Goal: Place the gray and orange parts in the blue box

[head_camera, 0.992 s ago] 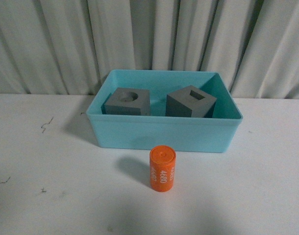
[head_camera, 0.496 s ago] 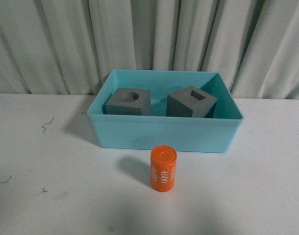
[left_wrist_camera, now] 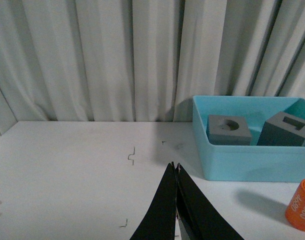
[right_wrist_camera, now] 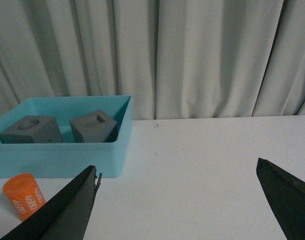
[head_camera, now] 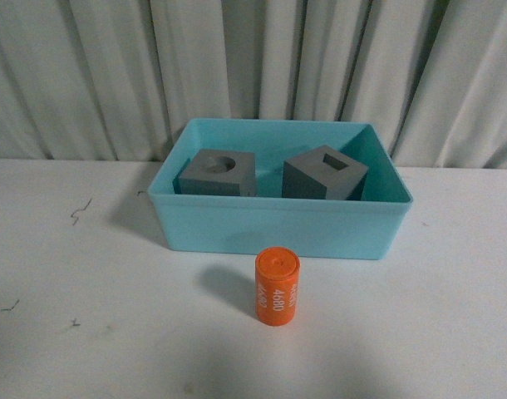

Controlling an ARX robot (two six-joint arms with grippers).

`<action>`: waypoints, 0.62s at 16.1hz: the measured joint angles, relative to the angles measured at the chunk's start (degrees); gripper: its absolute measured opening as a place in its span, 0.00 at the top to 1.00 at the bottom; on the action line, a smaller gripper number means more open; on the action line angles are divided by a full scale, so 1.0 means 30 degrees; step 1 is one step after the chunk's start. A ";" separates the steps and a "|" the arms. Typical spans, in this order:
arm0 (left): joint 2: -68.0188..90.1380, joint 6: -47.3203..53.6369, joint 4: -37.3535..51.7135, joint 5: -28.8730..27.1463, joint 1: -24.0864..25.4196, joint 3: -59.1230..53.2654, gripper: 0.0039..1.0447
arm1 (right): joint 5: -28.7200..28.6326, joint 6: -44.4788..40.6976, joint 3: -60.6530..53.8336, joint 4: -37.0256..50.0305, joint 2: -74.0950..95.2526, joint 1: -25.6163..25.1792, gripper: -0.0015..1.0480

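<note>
The blue box point(head_camera: 278, 224) stands at the table's middle back. Inside it rest two gray cubes: one with a round recess point(head_camera: 218, 173) on the left, one with a rectangular slot point(head_camera: 324, 173) on the right. An orange cylinder with white digits point(head_camera: 276, 286) stands upright on the table just in front of the box, outside it. Neither arm appears in the front view. My left gripper point(left_wrist_camera: 173, 166) is shut and empty, left of the blue box point(left_wrist_camera: 252, 160). My right gripper point(right_wrist_camera: 177, 167) is open wide over bare table, right of the orange cylinder point(right_wrist_camera: 25, 196).
Gray pleated curtains point(head_camera: 253, 66) hang behind the white table point(head_camera: 87, 332). Small dark scuff marks point(head_camera: 77, 212) dot the table's left side.
</note>
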 joint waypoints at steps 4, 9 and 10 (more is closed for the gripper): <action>-0.1428 -0.0007 -0.1355 0.0000 0.0000 0.0000 0.99 | 0.0000 -0.0007 0.0000 0.0000 0.0000 0.0000 0.06; -0.5027 -0.0007 -0.5144 -0.0007 -0.0007 0.0080 0.99 | -0.0007 -0.0007 0.0000 0.0029 0.0000 0.0000 0.06; -0.5013 -0.0015 -0.5260 -0.0022 -0.0007 0.0015 0.99 | 0.0000 -0.0007 0.0000 -0.0007 0.0007 0.0000 0.06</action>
